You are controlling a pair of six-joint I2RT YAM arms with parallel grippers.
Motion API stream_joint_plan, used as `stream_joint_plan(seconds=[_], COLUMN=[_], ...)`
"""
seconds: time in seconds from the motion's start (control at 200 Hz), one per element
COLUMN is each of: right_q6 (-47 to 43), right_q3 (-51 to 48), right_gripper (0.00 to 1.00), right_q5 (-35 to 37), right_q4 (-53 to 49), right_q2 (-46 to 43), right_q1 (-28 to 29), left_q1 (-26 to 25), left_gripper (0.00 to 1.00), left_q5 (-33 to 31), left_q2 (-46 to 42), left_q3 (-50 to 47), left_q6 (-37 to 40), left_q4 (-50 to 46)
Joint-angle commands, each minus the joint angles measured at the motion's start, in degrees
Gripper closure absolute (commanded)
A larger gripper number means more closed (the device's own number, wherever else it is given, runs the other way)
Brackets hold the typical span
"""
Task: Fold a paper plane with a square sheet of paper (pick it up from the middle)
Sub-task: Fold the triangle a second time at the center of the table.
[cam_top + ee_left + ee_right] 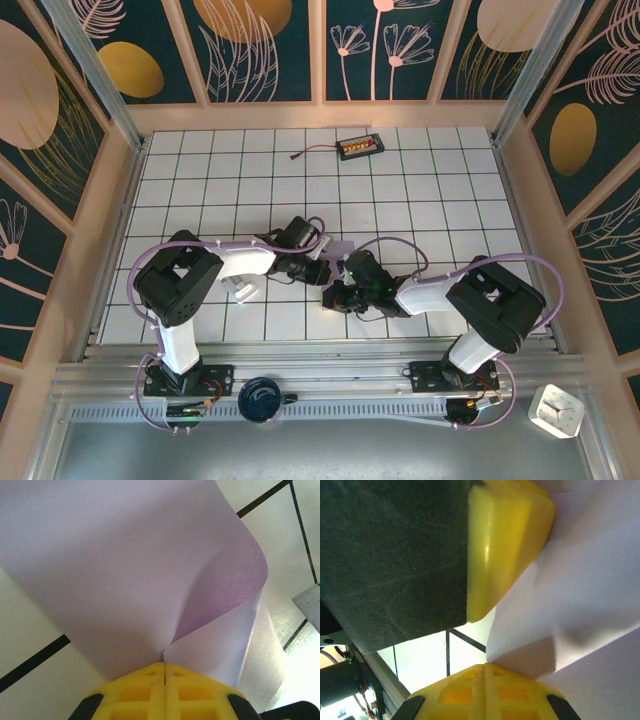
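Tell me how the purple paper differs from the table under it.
The square sheet of paper is plain lavender; the table is white with a black grid. The sheet curls, pinched by the left fingers and right fingers; the table lies flat. Both are pale.

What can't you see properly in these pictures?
- Left wrist view: the square sheet of paper, pinched by the left gripper, runs off the edges; whole shape unclear.
- Right wrist view: that gripper's close, blurry yellow finger and dark body hide the upper left.
- Top view: the far black gadget is too small to identify.
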Motion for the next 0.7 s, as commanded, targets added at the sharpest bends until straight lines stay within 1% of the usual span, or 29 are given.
stream_joint_plan(seconds=[0.0, 0.25, 0.385, 0.525, 0.696], right_q6=[0.5, 0.5, 0.9, 1.4, 3.1], right_q3=[1.0, 1.0, 0.1, -1.2, -3.2], right_gripper=[0.99, 0.99, 0.99, 1.0, 1.0], right_q5=[1.2, 1.4, 1.6, 2.4, 3.0], right_q4=[1.1, 0.9, -1.4, -4.8, -6.2], right_q2=[1.1, 2.2, 2.1, 1.4, 0.0], right_q1=[0.5, 0.5, 0.7, 2.0, 3.8], left_q1=[0.2, 0.2, 0.2, 0.2, 0.3], left_gripper=[1.0, 1.0, 1.0, 1.0, 1.0], left_q5=[-7.2, -7.3, -8.1, -9.3, -9.6], left_q2=[4.6, 4.6, 4.6, 4.5, 4.9], left_q3=[-2.7, -2.6, -2.3, -2.2, -2.1], left_q6=[1.4, 1.5, 1.4, 1.4, 1.4], left_q4=[-8.2, -8.2, -8.5, -9.1, -9.2])
